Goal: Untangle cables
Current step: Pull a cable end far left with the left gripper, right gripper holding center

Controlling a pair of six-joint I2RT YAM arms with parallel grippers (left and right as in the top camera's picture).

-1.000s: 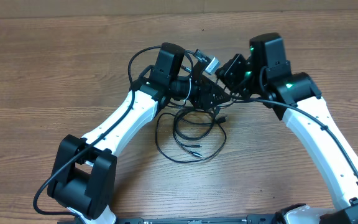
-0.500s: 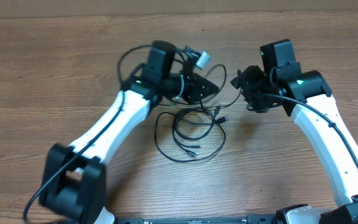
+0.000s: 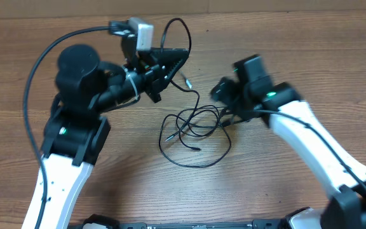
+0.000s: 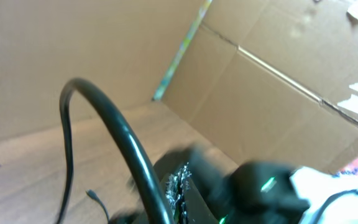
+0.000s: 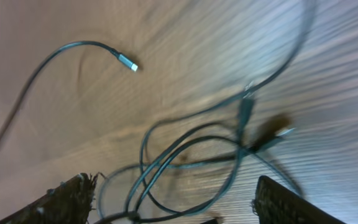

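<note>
**A:** Left gripper (image 3: 173, 58)?

**B:** Jaws pressed together on a looped cable (image 3: 182, 28), which arcs out past the fingers. Its plug tip (image 3: 187, 81) (silvery, by the look of it) ends just beyond the heap of cables (image 3: 192, 127).

**A:** And the right gripper (image 3: 217, 93)?

**B:** Fingers (image 5: 73, 199) spread wide, gripping nothing, just right of the heap. The heap lies tangled on the wooden table (image 3: 297, 38).

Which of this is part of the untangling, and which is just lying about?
Job: cables, one strand pinched in the left gripper; right gripper, open near the tangle.
Lying about: left arm's own thick cable; cardboard wall; table.
</note>
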